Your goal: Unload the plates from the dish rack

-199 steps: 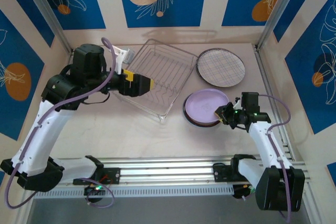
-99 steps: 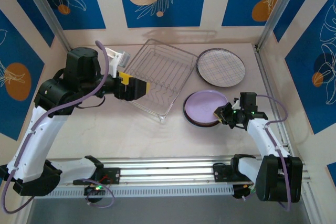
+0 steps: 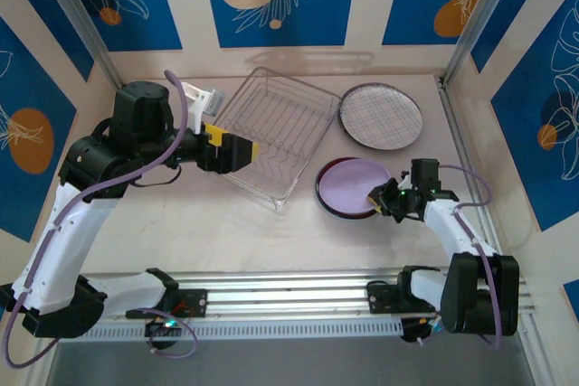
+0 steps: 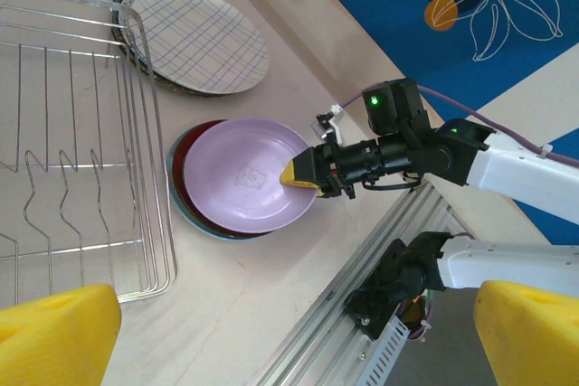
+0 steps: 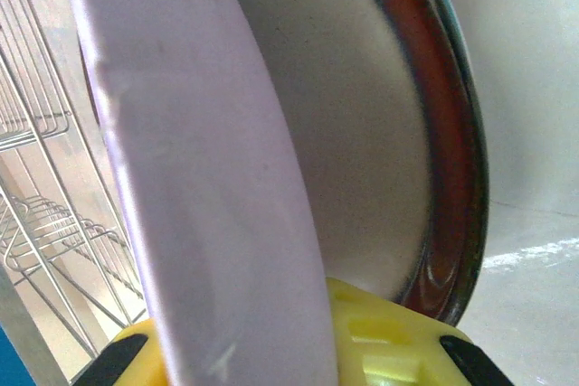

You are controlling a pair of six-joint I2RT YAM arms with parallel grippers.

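We clamp our right gripper (image 3: 378, 198) on the lilac plate (image 3: 351, 183) at the rim nearest its fingers, tilted over the stacked plates (image 3: 323, 194) just ahead, likely to lay it there, while our left gripper (image 3: 246, 147) hangs wide open, empty, at the dish rack (image 3: 276, 119) edge.
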